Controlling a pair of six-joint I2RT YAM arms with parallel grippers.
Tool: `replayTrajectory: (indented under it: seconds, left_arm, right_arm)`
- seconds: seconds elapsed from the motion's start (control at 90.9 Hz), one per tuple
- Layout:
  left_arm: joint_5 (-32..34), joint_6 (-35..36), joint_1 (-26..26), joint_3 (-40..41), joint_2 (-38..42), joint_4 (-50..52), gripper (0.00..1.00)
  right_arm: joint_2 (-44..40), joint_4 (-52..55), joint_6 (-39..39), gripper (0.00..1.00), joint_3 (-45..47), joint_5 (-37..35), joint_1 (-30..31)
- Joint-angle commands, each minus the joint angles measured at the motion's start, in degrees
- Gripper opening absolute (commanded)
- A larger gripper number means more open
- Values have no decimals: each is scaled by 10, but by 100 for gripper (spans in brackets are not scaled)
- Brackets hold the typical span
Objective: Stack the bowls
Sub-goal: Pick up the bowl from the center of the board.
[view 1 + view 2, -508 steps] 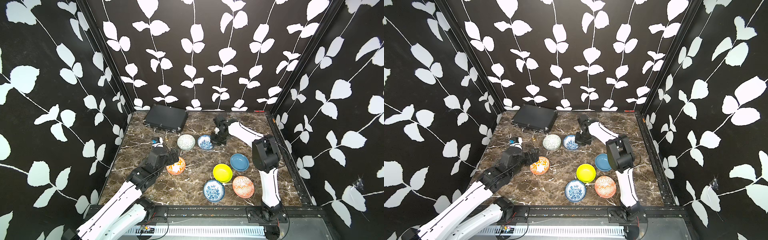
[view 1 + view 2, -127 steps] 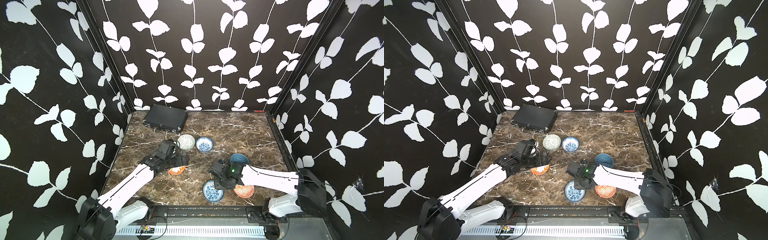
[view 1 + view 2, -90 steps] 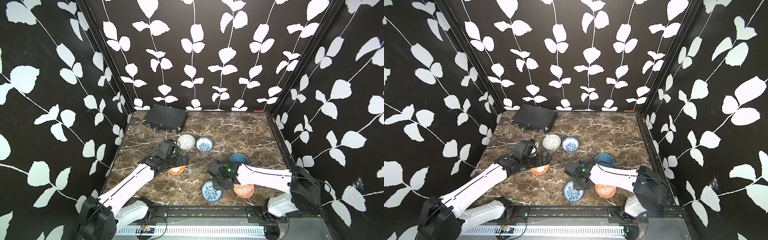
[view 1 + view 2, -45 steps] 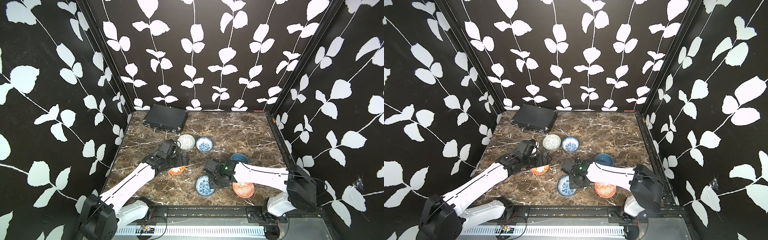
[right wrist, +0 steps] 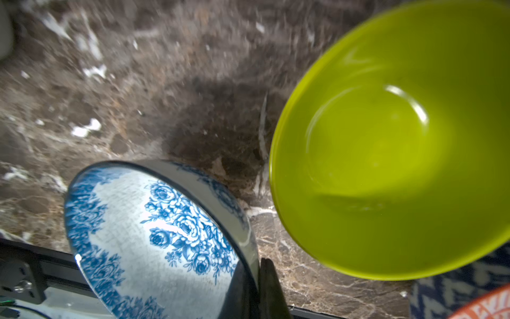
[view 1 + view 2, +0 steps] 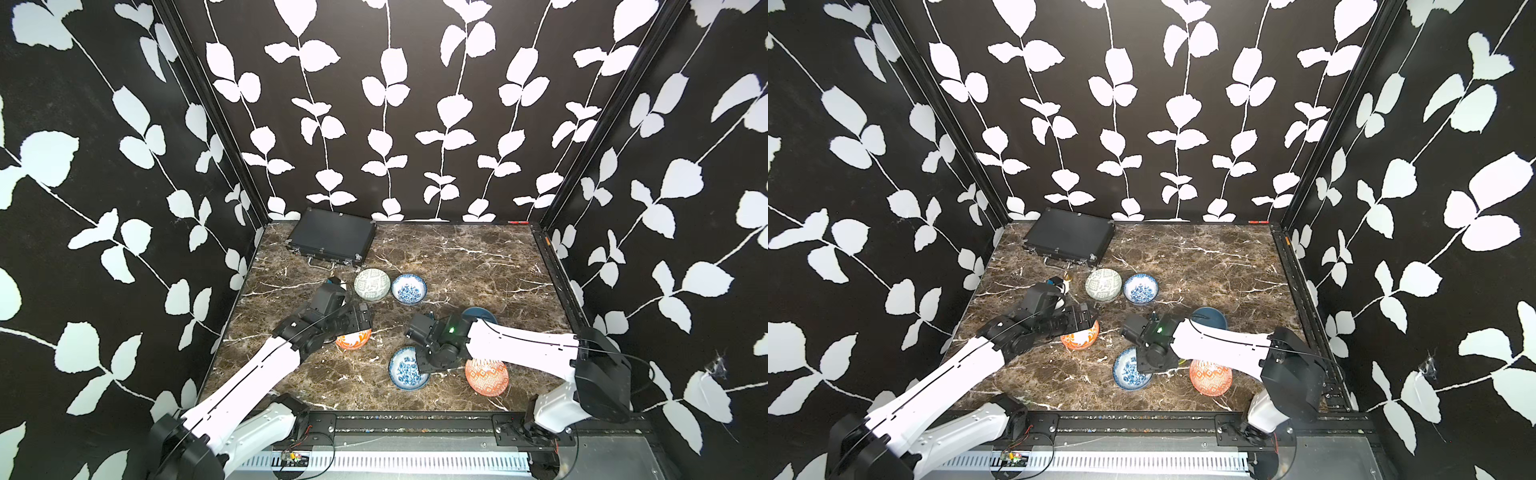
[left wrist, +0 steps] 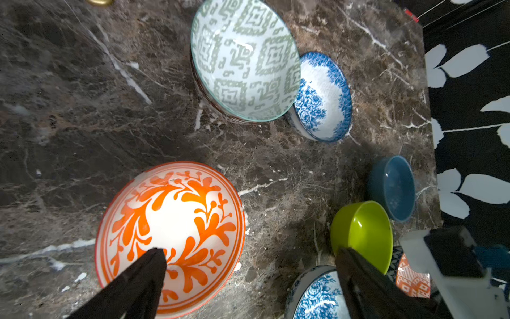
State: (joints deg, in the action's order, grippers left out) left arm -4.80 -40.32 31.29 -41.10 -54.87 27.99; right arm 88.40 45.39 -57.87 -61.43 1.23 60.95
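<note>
Flowered bowl (image 6: 407, 370): round and shallow, glossy white with a fine crackle texture, blue roses inside and a blue band at the rim. It is at 6 o'clock on the table, near the front edge, and is tilted rather than flat. The gripped side faces 3 o'clock.
Right pincer (image 5: 258, 281): clenched on that bowl's rim, with one black finger inside the rim and the other outside.
Yellow-green bowl (image 7: 364, 234): plain, smooth and shiny, with deeper sides. It stands just beside the held bowl, and the right arm hides it in both top views.
Orange diamond bowl (image 6: 486, 376): orange with a white lattice of diamonds, at 5 o'clock, partly under the right arm.
Plain blue bowl (image 6: 482, 313): dull dark blue with no pattern, at 3 o'clock, partly behind the same arm.
Orange leaf bowl (image 7: 171, 229): white glaze with a ring of orange leafy sprays and an orange rim, lying flat at 8 o'clock.
Left pincer (image 7: 249, 251): released, with its black fingers spread wide and grasping nothing. One tip is over the leaf bowl's inside and the other is beyond its rim. It does not touch the bowl.
Green-patterned bowl (image 6: 372, 284): pale, with grey-green geometric figures, at 11 o'clock.
Second flowered bowl (image 6: 409, 289): same blue-on-white glaze, at 12 o'clock, just beside the green-patterned one.
Case (image 6: 330, 239): flat, black and rectangular, with small clasps and a handle, in the far corner at 11 o'clock.
Table (image 6: 457, 257): polished brown marble look with white veins.
</note>
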Motion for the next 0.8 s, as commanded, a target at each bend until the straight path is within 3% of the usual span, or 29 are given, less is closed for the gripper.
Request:
replayTrajectory:
  seconds: [0.0, 0.363, 0.792]
  left_arm:
    - [21, -3, -4, 13, 15, 7, 98]
    - [26, -5, -4, 18, 23, -2, 99]
    - [32, 1, -4, 17, 20, -9, 99]
  right_arm:
    - [-34, 17, 29, 0, -38, 2, -42]
    - [7, 50, 119, 0, -181, 33, -190]
    - [137, 33, 151, 0, -305, 66, -261]
